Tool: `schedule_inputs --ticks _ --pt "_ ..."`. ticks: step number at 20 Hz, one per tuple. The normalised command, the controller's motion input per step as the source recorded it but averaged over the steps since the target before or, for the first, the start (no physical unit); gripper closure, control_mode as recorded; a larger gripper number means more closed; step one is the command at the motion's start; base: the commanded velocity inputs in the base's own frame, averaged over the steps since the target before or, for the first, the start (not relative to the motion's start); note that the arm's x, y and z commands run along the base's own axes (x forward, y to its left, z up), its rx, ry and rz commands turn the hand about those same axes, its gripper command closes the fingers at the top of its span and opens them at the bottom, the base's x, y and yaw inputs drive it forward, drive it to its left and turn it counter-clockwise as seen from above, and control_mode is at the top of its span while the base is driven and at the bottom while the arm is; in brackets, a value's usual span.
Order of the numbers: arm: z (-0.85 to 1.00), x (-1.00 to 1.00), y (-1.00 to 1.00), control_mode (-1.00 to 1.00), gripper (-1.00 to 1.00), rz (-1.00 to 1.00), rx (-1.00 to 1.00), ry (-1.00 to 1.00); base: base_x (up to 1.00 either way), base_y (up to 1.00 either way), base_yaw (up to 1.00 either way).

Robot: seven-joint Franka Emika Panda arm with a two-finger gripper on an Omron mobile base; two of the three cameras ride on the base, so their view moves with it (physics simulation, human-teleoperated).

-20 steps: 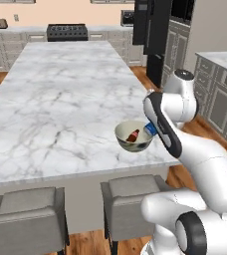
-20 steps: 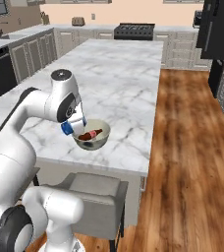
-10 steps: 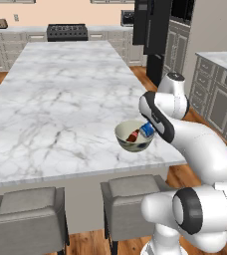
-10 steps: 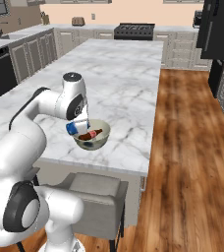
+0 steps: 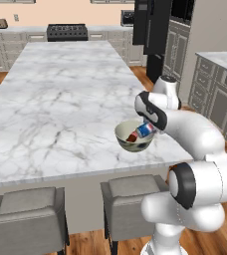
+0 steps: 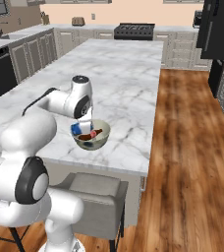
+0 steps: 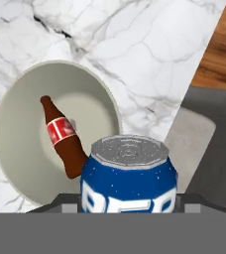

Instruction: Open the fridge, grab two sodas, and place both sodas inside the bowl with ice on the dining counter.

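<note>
Blue can (image 7: 129, 181), white lettering partly cut off, silver top, clamped in gripper (image 7: 129, 204) over cream bowl (image 7: 102, 94) holding brown red-labelled cola bottle (image 7: 63, 137); marble dining counter (image 5: 60, 94).

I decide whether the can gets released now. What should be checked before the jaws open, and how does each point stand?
1. Cola bottle already lying in the bowl: ok.
2. Blue can held by the gripper: ok.
3. Can over the bowl, not the dining counter: ok in both base views; near the rim in the hand view.
4. Can low enough to drop gently: cannot tell.
5. Bowl steady on the counter, near its edge: ok.
</note>
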Motion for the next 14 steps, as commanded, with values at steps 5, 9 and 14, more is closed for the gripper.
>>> schedule_inputs --ticks 5,9,14 --pt "-0.27 0.38 0.0 -1.0 1.0 -0.04 0.03 0.08 0.0 0.0 0.0" --pt "-0.32 0.24 0.0 -1.0 1.0 -0.03 0.03 0.07 0.0 0.0 0.0" --pt "-0.29 0.26 0.0 -1.0 1.0 -0.04 0.03 0.07 0.0 0.0 0.0"
